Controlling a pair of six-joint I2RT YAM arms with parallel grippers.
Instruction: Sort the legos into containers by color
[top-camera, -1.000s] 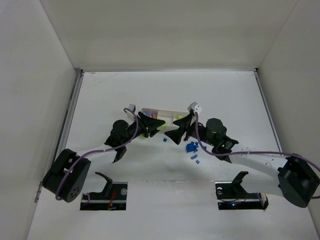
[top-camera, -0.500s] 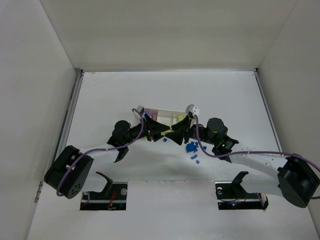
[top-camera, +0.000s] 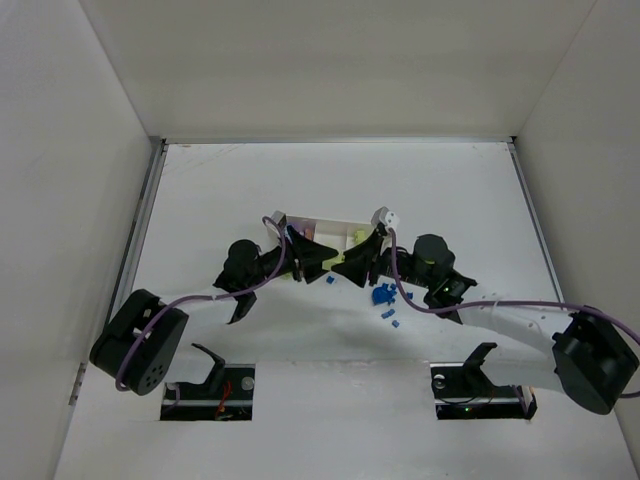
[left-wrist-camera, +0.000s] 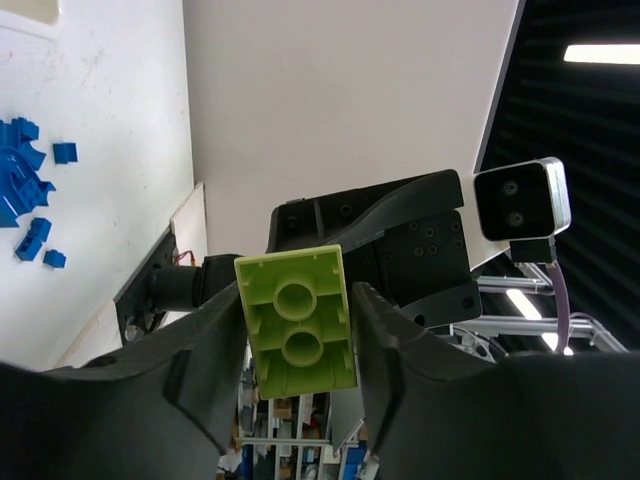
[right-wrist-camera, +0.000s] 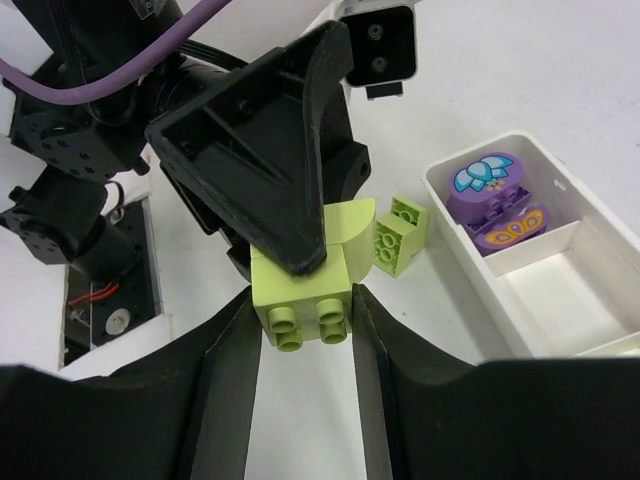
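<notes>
A yellow-green lego (right-wrist-camera: 345, 235) hangs above the table between both grippers. My right gripper (right-wrist-camera: 303, 310) is shut on it, both fingers flat against its sides. My left gripper (left-wrist-camera: 298, 320) still straddles the same lego (left-wrist-camera: 295, 320), jaws slightly open, with a thin gap at one finger. In the top view the two grippers (top-camera: 318, 258) (top-camera: 347, 268) meet tip to tip in front of the white tray (top-camera: 330, 226). Two purple legos (right-wrist-camera: 487, 180) lie in one end compartment of the tray (right-wrist-camera: 560, 225). Blue legos (top-camera: 383, 295) lie scattered on the table.
A second yellow-green lego (right-wrist-camera: 400, 235) sits on the table just outside the tray's long front wall. The tray's neighbouring compartment (right-wrist-camera: 570, 285) holds nothing. The blue pieces (left-wrist-camera: 20, 180) lie to the right of the grippers, near the right arm.
The left gripper carried the yellow-green lego right, up to the right gripper. The right jaws closed from wide onto it. The left jaws have eased apart.
</notes>
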